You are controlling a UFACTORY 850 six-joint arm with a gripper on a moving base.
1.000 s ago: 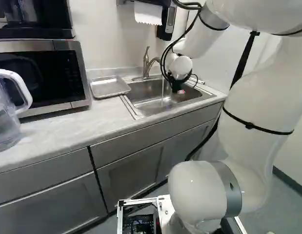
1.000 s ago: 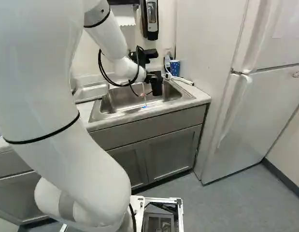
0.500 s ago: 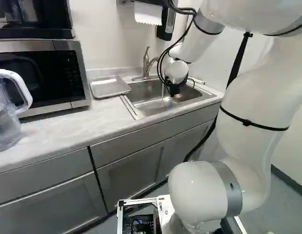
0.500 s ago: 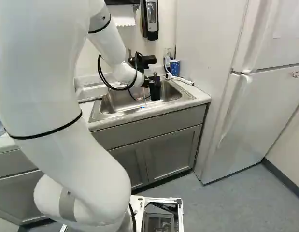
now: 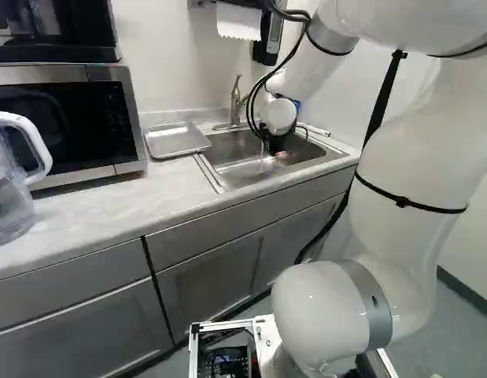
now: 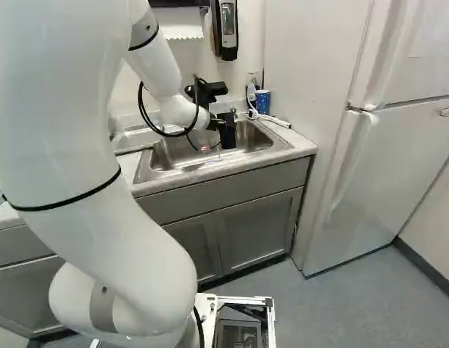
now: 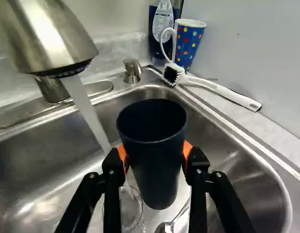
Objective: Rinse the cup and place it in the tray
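In the right base view my gripper (image 6: 217,124) is over the sink (image 6: 166,156), holding the dark cup (image 6: 228,133). The wrist view shows the gripper (image 7: 155,154) shut on the dark cup (image 7: 157,160), an orange pad on either side and the cup's mouth facing up. Water (image 7: 86,107) runs from the faucet (image 7: 53,39) beside the cup, falling outside its rim. The metal tray (image 5: 177,140) lies on the counter by the sink in the left base view.
A spoon (image 7: 165,227) and a clear round item (image 7: 128,208) lie in the sink. A white brush (image 7: 217,87), dotted mug (image 7: 188,43) and soap bottle (image 7: 159,29) stand around the corner. A microwave (image 5: 62,126) and pitcher (image 5: 11,189) occupy the counter.
The arm has shifted slightly toward the left in both base views, bringing the held cup closer to the faucet side. The base and tray have stayed in place.
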